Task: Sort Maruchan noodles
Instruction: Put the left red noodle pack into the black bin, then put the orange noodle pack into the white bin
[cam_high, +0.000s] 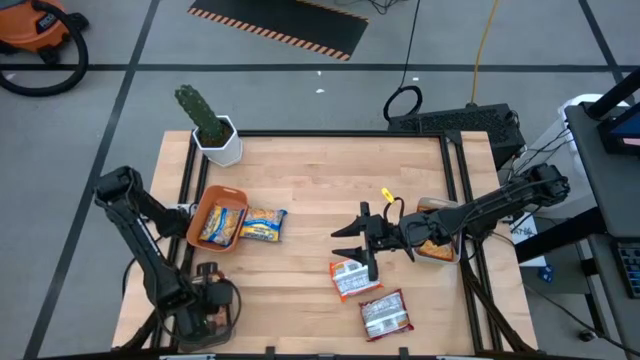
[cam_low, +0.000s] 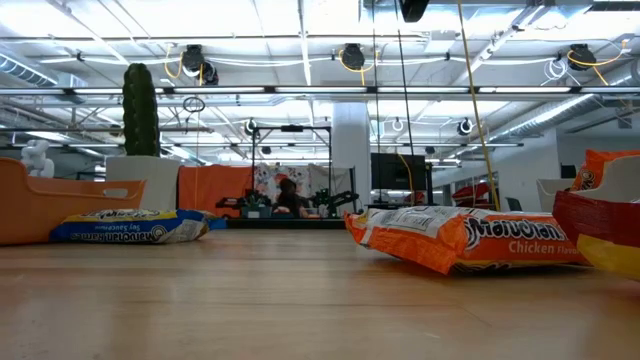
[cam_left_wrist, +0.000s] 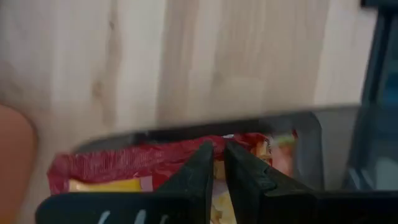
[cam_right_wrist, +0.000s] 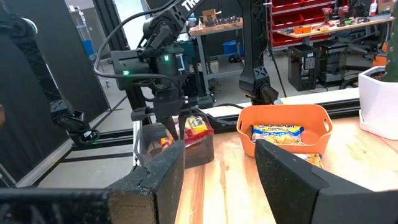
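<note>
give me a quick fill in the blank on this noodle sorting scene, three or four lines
The orange bin sits beside a blue-and-yellow packet on the ____ side of the table.
The left end effector is above a ____ packet.
The plant stands in a ____ pot.
The right end effector is ____.

Missing words: left; red; white; open

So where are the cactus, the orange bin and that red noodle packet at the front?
cactus (cam_high: 196, 108), high view, middle of its green stem.
orange bin (cam_high: 206, 204), high view, its rim.
red noodle packet (cam_high: 385, 314), high view, centre of the wrapper.
</note>
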